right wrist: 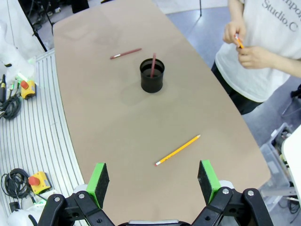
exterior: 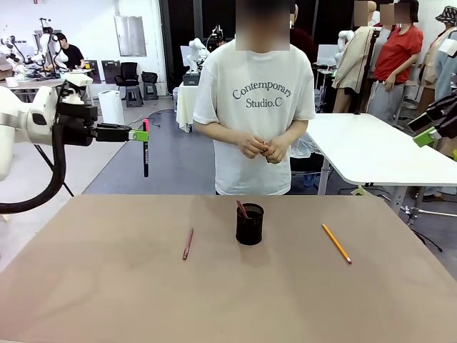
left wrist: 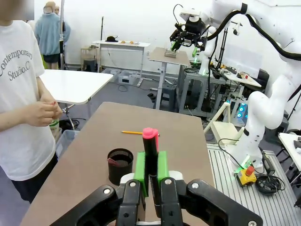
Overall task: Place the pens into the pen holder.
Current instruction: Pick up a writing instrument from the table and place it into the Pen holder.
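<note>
The right tool (right wrist: 154, 181) is hanging over the near right part of the bench (exterior: 107, 300) with its green pads spread wide and nothing between them. Just ahead of it in the right wrist view, the yellow-orange pencil (right wrist: 178, 150) is lying flat on the bench, well apart from the other things.

The left tool (left wrist: 150, 172) is reaching in from the left, raised in the air, with its pads pressed onto the black pen with one pinkish-red end (left wrist: 150, 146). In the front view that pen is hanging upright from the pads, clear of the bench surface.

Near the middle of the bench, the black mesh pen holder (exterior: 250, 224) is standing upright, and one reddish-brown pen (exterior: 243, 209) is leaning inside it, with its tip poking above the rim. To the holder's left, a second reddish-brown pen (exterior: 188, 244) is lying flat on the bench, not touching the holder.

At the far side, a person (exterior: 255, 107) in a white T-shirt is standing and holding both hands (exterior: 265, 148) together at the waist, around something small and orange.
</note>
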Controlling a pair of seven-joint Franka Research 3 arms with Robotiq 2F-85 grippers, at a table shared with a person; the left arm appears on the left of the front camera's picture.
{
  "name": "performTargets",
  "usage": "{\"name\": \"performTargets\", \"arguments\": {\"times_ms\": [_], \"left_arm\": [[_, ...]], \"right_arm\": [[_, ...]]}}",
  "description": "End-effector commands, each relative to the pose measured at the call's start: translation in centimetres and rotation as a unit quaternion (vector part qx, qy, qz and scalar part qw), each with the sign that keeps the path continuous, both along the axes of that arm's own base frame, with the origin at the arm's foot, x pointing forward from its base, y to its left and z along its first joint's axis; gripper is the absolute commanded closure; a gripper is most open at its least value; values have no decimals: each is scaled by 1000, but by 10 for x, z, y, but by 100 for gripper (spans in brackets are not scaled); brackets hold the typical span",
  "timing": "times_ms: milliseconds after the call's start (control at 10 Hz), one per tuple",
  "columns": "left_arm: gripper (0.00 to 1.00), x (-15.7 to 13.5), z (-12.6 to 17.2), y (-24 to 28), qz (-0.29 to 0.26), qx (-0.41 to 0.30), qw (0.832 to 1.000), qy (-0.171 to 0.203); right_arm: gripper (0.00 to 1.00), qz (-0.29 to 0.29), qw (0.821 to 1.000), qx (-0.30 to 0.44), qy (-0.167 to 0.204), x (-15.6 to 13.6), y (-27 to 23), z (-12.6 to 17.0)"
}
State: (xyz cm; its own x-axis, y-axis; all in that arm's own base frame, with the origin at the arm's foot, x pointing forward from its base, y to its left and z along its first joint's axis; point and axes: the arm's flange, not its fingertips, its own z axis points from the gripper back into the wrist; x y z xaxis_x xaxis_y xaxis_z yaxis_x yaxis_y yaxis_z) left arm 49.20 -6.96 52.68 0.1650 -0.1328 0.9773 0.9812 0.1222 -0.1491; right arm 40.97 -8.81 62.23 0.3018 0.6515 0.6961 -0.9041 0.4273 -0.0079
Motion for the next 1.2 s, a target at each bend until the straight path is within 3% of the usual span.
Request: {"name": "performTargets", "arguments": {"times_ms": [0,1100], "left_arm": [[100,-1,1,0,-5,0,1000,8],[100,-1,1,0,-5,0,1000,8]], "right_arm": [[0,5,1000,7,-4,0,0,1],[0,5,1000,7,-4,0,0,1]]}}
